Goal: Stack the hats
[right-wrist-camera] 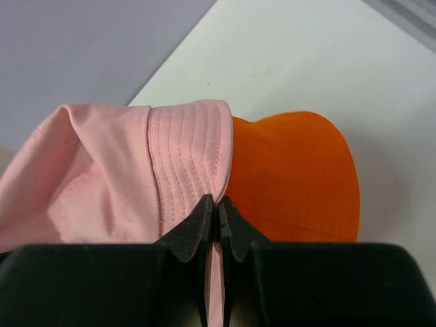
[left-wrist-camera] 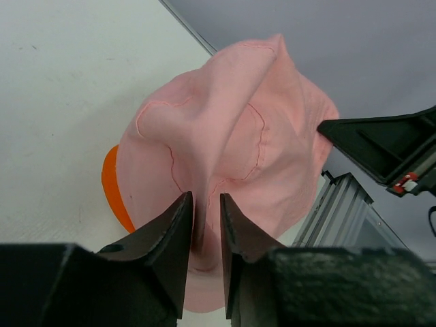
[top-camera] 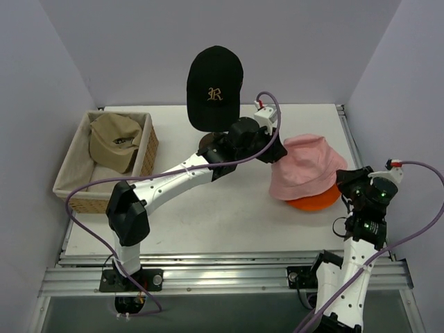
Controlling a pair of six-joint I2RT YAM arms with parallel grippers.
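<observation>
Soft, thin cloth is what you are handling: the pale pink hat (top-camera: pixel 305 166) sits crown-up over the orange hat (top-camera: pixel 316 202) at the right side of the desk (top-camera: pixel 229 215), with only a crescent of orange showing under its brim. Your right gripper (right-wrist-camera: pixel 218 201) is closed tight on the stitched pink brim. Your left gripper (left-wrist-camera: pixel 204 199) reaches in from the side at the pink hat's left edge, jaws narrowly parted either side of a raised ridge of pink cloth; you cannot tell whether it presses that fold. Expect each hat to be light, limp and quick to crumple. The stitched brim, or a cap's stiffer peak, looks the surest hold, since a pinch on the crown would likely only raise a tent. The black cap (top-camera: pixel 215 83) perches high at the back, and the tan cap (top-camera: pixel 114 139) lies in the basket (top-camera: pixel 83 198) on the left. The stack lies close to the desk's right edge and the side wall, so room there is tight; bare desk shows between basket and stack, though your left arm reaches across it
</observation>
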